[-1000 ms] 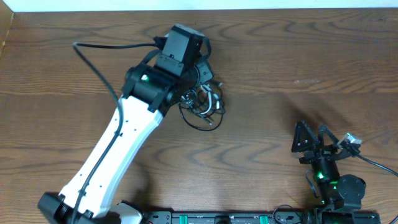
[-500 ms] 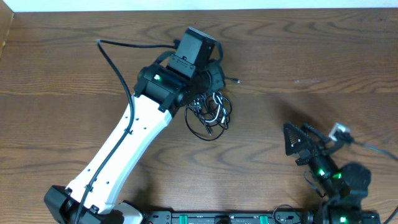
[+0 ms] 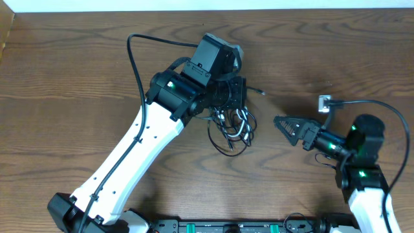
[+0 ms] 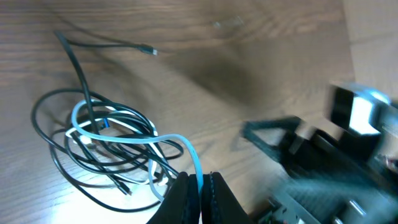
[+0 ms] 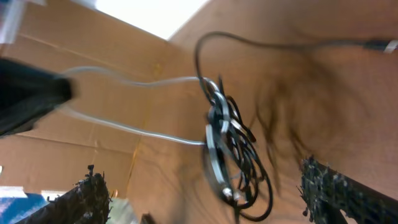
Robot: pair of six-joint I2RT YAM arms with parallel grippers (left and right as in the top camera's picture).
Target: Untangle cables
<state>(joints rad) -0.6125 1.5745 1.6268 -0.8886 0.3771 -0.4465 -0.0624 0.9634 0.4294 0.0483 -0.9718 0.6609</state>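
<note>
The cables point(image 3: 231, 127) are a tangle of thin black and white cords hanging above the table's middle, with one black plug end point(image 3: 259, 92) trailing to the right. In the left wrist view the tangle point(image 4: 106, 140) hangs spread in loops. My left gripper point(image 4: 200, 190) is shut on a white cable strand point(image 4: 194, 163) that rises from the bundle. In the overhead view it sits over the tangle point(image 3: 234, 90). My right gripper point(image 3: 284, 124) is open and empty, right of the tangle and pointing at it. The right wrist view shows the bundle point(image 5: 225, 146) ahead, between its fingers point(image 5: 205, 193).
The left arm's thick black wire point(image 3: 139, 48) loops over the table's back left. The right arm's own wire point(image 3: 381, 107) arcs at the right. A cardboard wall point(image 3: 6, 29) stands at the far left edge.
My left gripper has moved to the right, carrying the tangle with it. My right arm has swung out from the front right corner toward the tangle.
</note>
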